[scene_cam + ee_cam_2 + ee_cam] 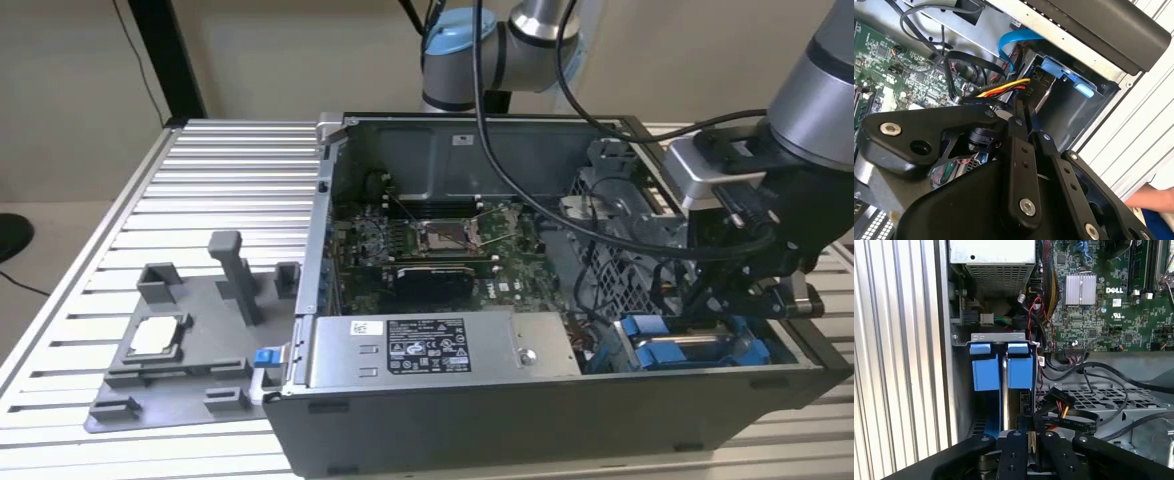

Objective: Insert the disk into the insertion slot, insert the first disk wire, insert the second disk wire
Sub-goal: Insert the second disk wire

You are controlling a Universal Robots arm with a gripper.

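Arm: the grey robot arm reaches down into the open dark grey computer case [534, 420] at the exterior view's right, its black pincer [1026, 437] low inside the drive corner.

Pincer: in the first wrist view the two black fingers [1013, 450] stand close together, narrowed on what looks like a black connector with red, yellow and black wires [1004, 90]; whether they truly pinch it I can only judge, not see outright.

Disk: the flat silver drive in its bright blue plastic carrier [1002, 371] sits on edge inside the grey metal drive bay [999, 337], the blue end tabs level with the bay mouth, so the first step looks done.

Bay position: in the exterior view the blue carrier [681, 345] shows in the case corner nearest the arm, just beside the grey power-supply box [441, 345].

Step in hand: I judge it to be seating a wire plug onto the disk's edge.

Doing it well: keep the plug square to the drive's socket, press straight along the drive's length, and mind the loose black cables [1089, 390] looping just beside the fingers so none gets trapped.

Risk: a tilted plug may jam or bend.

Table: the ribbed aluminium table [214, 190] carries the case and a grey fixture tray [187, 350].
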